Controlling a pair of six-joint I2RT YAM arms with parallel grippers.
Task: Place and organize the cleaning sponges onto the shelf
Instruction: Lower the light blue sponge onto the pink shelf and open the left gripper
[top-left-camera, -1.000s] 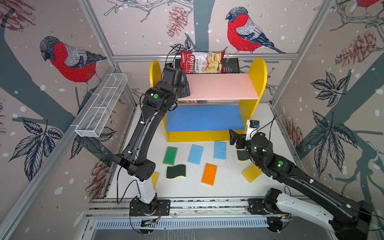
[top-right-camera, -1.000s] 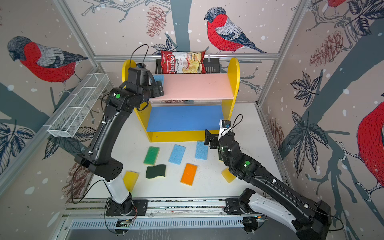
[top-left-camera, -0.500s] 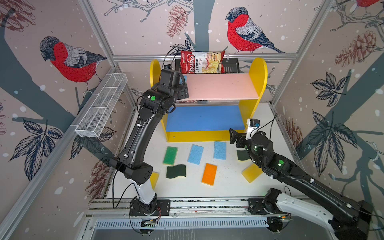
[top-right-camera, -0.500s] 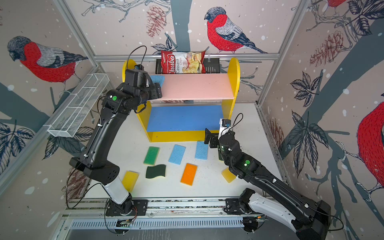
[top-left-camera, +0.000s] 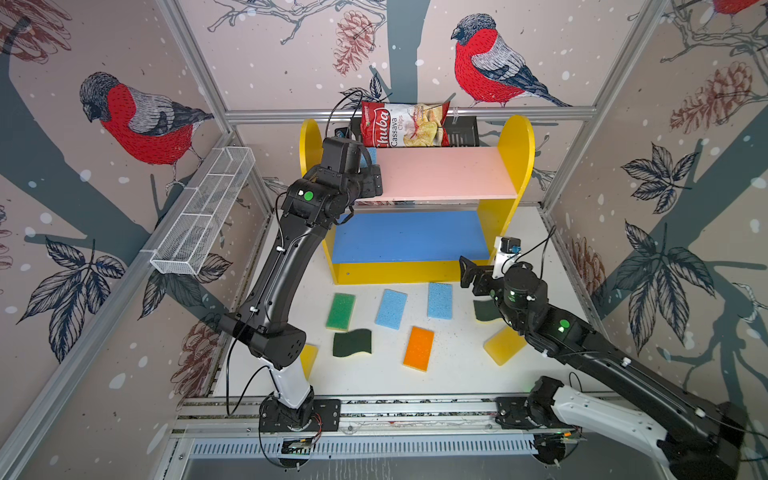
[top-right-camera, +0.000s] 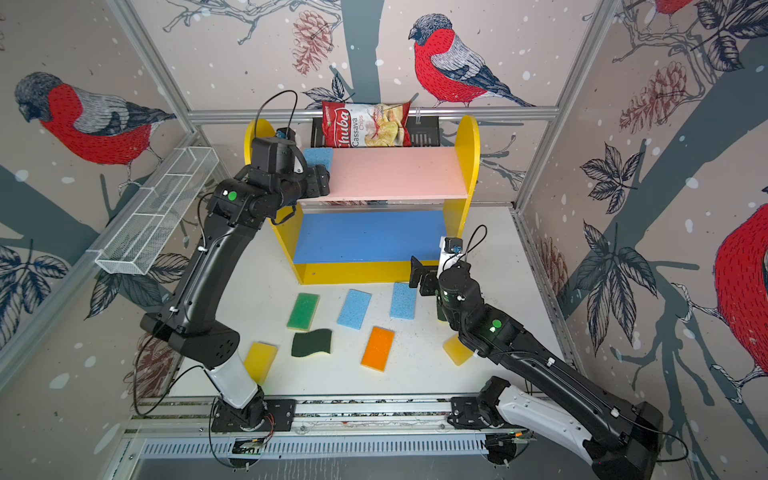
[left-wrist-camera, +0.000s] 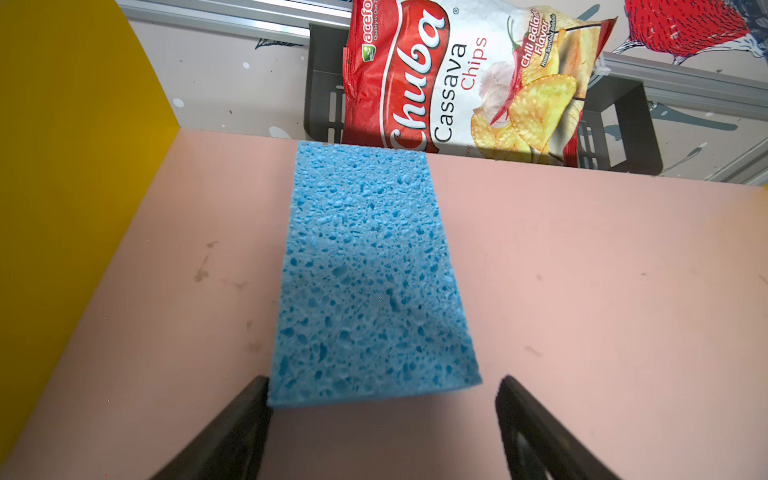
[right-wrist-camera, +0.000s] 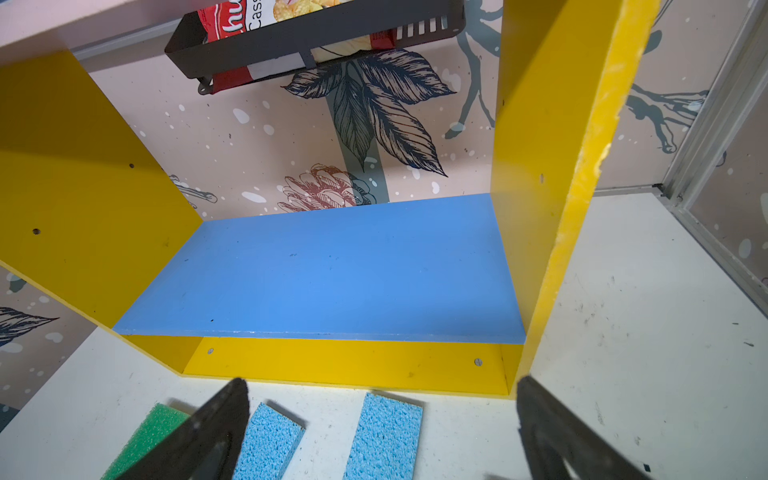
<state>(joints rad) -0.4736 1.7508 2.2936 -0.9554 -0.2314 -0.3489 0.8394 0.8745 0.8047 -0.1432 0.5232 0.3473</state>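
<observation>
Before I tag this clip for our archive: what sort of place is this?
Probably a robot test cell, not a home: two robot arms on a base rail, bird-print panels in aluminium framing, and a shelf with sponges staged on a tabletop.

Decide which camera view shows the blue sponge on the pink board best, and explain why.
The left wrist view: the blue sponge sits large and central, lying flat on the pink board, its whole top visible. Both top views show only a corner behind the left gripper. The right wrist view shows none of it.
</observation>
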